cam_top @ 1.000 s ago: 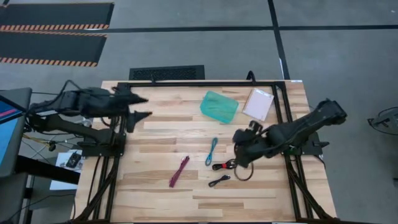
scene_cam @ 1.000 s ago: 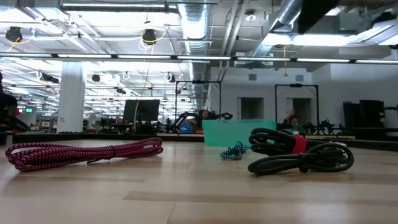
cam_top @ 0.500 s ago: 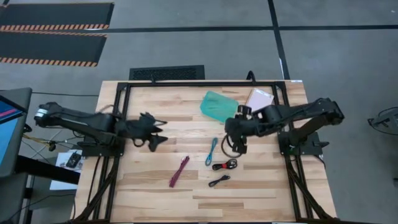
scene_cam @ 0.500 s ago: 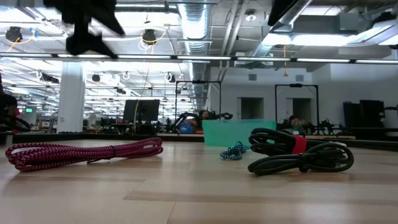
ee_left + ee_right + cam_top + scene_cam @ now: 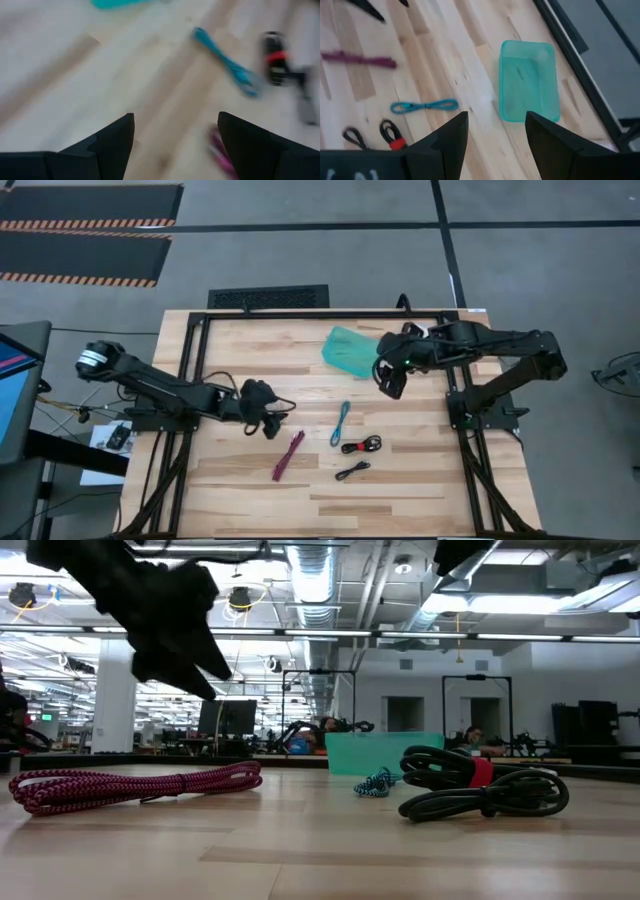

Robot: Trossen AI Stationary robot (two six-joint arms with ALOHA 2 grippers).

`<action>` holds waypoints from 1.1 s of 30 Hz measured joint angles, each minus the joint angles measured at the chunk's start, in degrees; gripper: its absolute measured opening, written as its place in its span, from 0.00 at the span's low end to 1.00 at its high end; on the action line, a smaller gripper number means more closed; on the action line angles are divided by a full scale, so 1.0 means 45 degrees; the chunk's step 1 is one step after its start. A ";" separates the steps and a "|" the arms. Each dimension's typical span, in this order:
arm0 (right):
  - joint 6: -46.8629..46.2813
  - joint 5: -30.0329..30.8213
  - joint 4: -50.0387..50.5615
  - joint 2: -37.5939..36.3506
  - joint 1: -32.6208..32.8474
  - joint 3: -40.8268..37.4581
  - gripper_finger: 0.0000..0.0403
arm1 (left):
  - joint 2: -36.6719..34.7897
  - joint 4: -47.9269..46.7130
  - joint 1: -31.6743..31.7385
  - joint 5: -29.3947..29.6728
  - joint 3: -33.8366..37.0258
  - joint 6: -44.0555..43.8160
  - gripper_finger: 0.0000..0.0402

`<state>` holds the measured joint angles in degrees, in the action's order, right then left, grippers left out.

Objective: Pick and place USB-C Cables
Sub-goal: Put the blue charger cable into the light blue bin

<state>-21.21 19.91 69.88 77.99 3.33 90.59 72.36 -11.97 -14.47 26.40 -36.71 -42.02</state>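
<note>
The pale planked wooden counter (image 5: pixel 250 480) looked smooth with a slight sheen. The magenta-purple cable (image 5: pixel 130 786) showed a rough braided cloth sheath, while the translucent teal plastic rectangular tray (image 5: pixel 528 80) looked glossy.

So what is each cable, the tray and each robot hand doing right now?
Magenta cable: lying on table.
Blue cable: lying on table.
Black-red cable: coiled, on table.
Black cable: on table.
Teal tray: empty.
Left gripper: open, near magenta cable.
Right gripper: open, beside tray.

Both arms are dark, nearly black, built from slim jointed links. The left arm (image 5: pixel 160 385) has a pale silver-white cap at its elbow joint. The fingers (image 5: pixel 112 145) are matte black, wedge-shaped.
</note>
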 joint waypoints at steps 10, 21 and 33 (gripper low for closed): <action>-0.2652 0.0614 0.0045 -0.0008 0.0921 0.0000 0.55 | 0.3242 0.2885 0.1802 -0.0125 -0.1988 0.4023 0.68; -0.5949 0.0633 0.2216 0.0082 0.2817 0.0000 0.55 | 0.7655 0.3676 0.2477 -0.1783 -0.4949 0.3903 0.68; -0.6501 0.0785 0.2090 0.0085 0.3828 0.0000 0.55 | 0.9522 0.2694 0.2235 -0.1561 -0.7234 0.3319 0.68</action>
<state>-50.46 23.45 79.29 78.37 20.56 90.59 115.21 0.15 -4.41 19.37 -69.26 -27.08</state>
